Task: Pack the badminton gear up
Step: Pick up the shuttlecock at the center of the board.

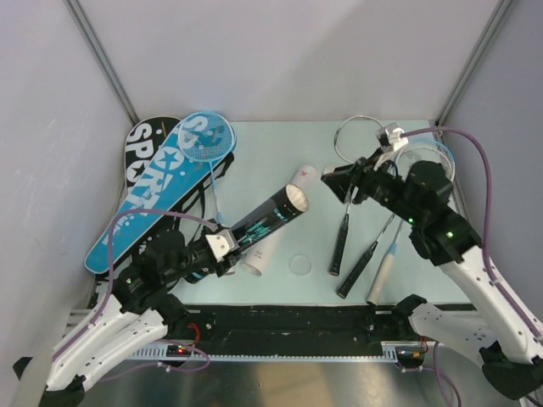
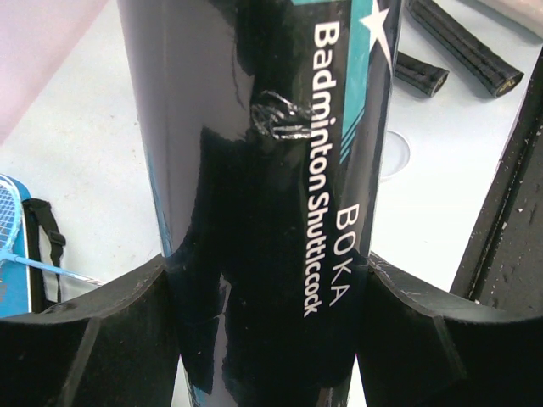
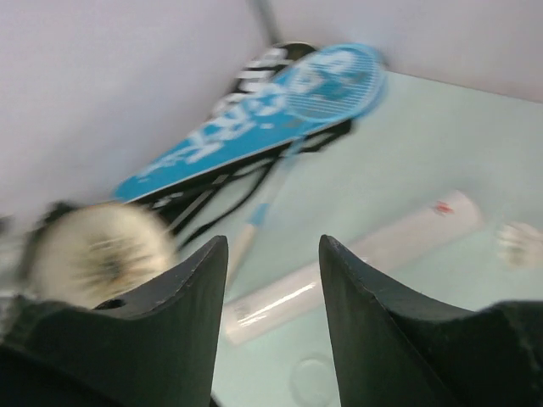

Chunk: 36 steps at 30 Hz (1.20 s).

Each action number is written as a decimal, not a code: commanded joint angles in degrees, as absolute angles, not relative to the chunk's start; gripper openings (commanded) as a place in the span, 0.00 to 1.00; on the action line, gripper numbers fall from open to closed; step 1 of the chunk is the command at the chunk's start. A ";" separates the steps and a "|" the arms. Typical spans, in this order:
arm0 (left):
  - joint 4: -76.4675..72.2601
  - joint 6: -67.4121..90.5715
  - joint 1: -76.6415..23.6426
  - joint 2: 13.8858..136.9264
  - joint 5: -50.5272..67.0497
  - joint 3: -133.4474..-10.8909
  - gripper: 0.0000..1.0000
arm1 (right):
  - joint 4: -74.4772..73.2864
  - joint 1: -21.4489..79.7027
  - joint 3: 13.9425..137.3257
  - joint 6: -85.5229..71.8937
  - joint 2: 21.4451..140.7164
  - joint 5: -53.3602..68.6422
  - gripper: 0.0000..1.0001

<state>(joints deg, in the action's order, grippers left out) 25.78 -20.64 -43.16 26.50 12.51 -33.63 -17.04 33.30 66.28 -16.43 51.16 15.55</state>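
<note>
My left gripper (image 1: 222,246) (image 2: 267,271) is shut on the lower end of the black teal-printed tube (image 1: 271,219) (image 2: 254,170). The tube is lifted and tilted, its open mouth up and to the right. My right gripper (image 1: 329,180) (image 3: 273,246) hovers just right of that mouth, open with nothing between its fingers. The blurred mouth of the black tube shows left of its left finger. The white tube (image 1: 259,254) (image 3: 356,263) lies on the table beneath. A blue racket (image 1: 206,136) rests on the blue cover (image 1: 148,208), which overlaps the black cover (image 1: 146,140).
Silver rackets (image 1: 361,140) lie at the back right, their dark handles (image 1: 339,242) (image 2: 462,34) pointing toward me. A clear round lid (image 1: 299,264) lies mid-table. A small white blurred thing (image 3: 517,243) sits right of the white tube. Grey walls close in the table.
</note>
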 commanded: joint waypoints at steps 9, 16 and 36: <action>20.48 -19.10 -43.10 19.12 10.03 -34.21 0.41 | -6.55 29.67 63.46 -5.47 76.57 -21.17 0.52; 19.56 -17.75 -43.11 18.74 8.95 -34.37 0.41 | 0.23 27.58 64.38 -1.18 90.44 -25.71 0.51; 19.02 -17.27 -43.07 17.71 8.23 -34.06 0.41 | -4.93 29.41 83.44 5.65 116.41 -37.70 0.55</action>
